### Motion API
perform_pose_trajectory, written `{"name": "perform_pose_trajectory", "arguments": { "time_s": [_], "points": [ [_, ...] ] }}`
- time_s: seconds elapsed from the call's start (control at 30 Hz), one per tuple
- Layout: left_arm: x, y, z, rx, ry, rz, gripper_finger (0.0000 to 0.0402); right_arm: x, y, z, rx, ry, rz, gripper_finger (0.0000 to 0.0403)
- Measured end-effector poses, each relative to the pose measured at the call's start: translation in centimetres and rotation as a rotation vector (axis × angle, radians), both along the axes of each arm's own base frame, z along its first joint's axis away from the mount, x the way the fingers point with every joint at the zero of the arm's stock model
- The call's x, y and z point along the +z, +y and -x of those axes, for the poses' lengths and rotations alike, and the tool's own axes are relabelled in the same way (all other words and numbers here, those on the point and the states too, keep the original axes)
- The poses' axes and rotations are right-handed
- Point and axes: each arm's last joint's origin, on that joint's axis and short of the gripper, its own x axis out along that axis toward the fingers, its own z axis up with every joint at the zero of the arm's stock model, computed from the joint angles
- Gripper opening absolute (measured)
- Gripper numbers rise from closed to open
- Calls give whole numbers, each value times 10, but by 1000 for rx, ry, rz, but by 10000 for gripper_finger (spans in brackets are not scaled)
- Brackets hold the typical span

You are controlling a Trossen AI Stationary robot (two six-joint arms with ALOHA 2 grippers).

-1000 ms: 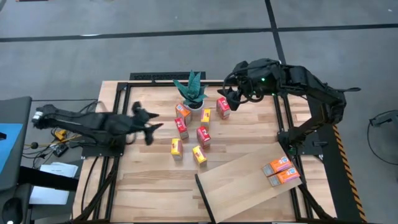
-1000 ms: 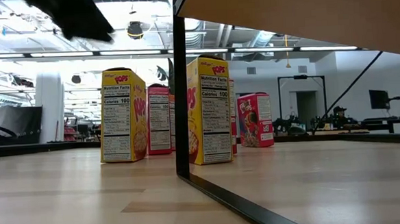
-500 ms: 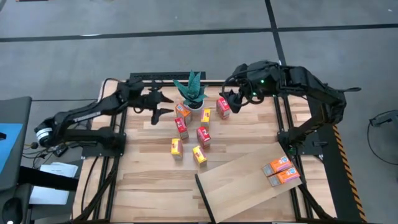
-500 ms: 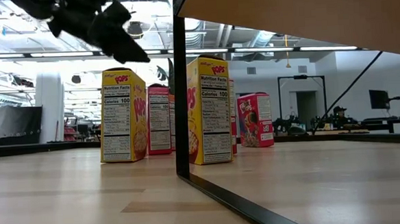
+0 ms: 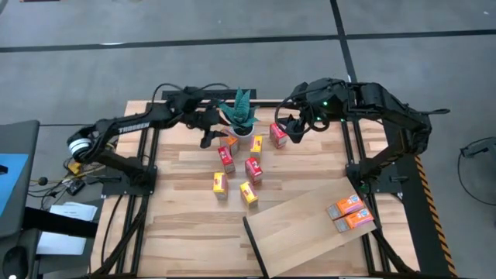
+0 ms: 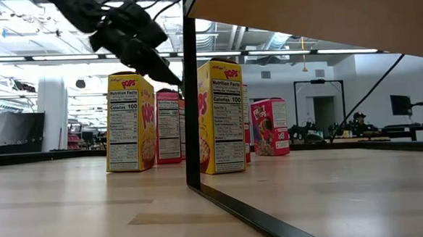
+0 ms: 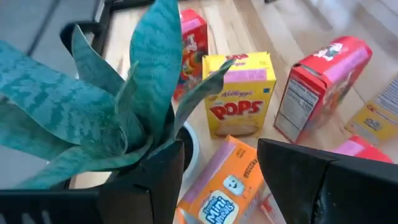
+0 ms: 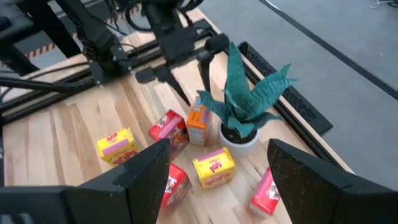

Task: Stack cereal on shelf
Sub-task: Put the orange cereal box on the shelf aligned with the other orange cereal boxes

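Note:
Several small cereal boxes stand on the planked table: an orange one point(image 5: 228, 139) beside the potted plant point(image 5: 240, 112), red ones point(image 5: 253, 169) and yellow ones point(image 5: 220, 183). Two orange boxes point(image 5: 350, 212) lie flat on the pale shelf board point(image 5: 298, 232) at the near right. My left gripper point(image 5: 209, 133) hangs open just left of the plant, slanting down, with the orange box point(image 7: 224, 186) ahead between its fingers and untouched. My right gripper point(image 5: 288, 128) hovers open, high above the red box point(image 5: 277, 133) at the far right.
The plant's stiff leaves point(image 7: 124, 106) rise right beside my left gripper's finger. A black frame rail point(image 5: 201, 94) runs along the table's far edge. The shelf's dark edge point(image 6: 190, 98) stands in front of the boxes in the low view. Bare planks lie at the near left point(image 5: 178, 232).
My left arm has swung from the table's left side toward the far edge and the right, up to the plant and the orange box, sinking a little and rolling its wrist. Its fingers have stayed apart. The boxes and my right gripper have kept their places.

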Motion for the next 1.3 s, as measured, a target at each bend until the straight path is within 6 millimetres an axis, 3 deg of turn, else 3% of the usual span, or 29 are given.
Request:
{"name": "perform_pose_trajectory", "arguments": {
  "time_s": [0.2, 0.5, 0.8, 1.07, 1.3],
  "points": [
    [-1, 6, -8, -55, 234, -32, 223, -1, 1, 1, 2, 18, -1, 291],
    [-4, -2, -18, -149, 304, -192, 288, -3, 2, 2, 6, 41, -2, 291],
    [-4, -1, -18, -200, 303, -270, 291, -3, 2, 2, 7, 42, -1, 291],
    [-31, 5, -30, -232, 359, -228, 291, -3, 2, 2, 6, 42, -2, 291],
    [-34, 6, -33, -215, 385, -230, 291, -3, 2, 2, 6, 43, -3, 291]
  ]
}}
